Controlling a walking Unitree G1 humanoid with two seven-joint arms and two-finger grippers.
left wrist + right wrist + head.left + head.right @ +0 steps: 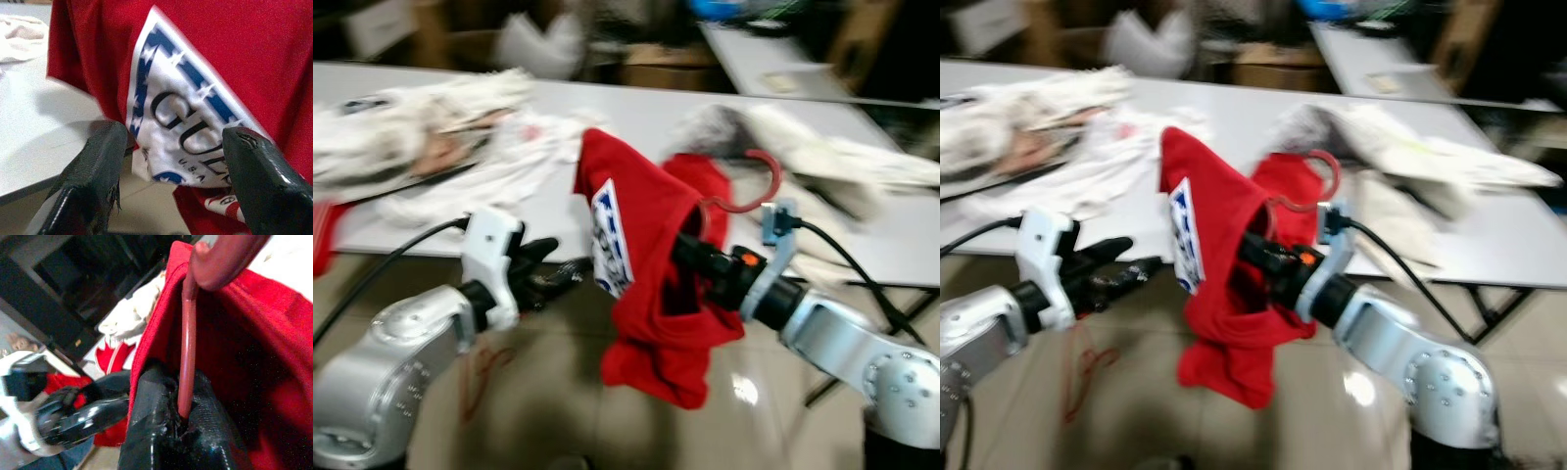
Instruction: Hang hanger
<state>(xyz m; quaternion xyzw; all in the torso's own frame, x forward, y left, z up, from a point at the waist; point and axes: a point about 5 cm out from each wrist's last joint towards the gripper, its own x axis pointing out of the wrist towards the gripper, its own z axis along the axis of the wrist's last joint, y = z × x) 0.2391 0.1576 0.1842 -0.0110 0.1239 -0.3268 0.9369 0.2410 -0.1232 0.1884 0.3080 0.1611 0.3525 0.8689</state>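
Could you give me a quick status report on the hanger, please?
Right gripper shut on red hanger, red shirt draped over it. Left gripper open beside the shirt, jaws apart, holding nothing. White table with heaped clothes close behind.

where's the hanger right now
The red hanger is centre-right in the head views, clamped in the right gripper with a red shirt draped on it, before the white table.

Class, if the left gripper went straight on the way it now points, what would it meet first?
Probably the red shirt, at its white and blue printed patch; the left gripper points straight at it, fingers open.
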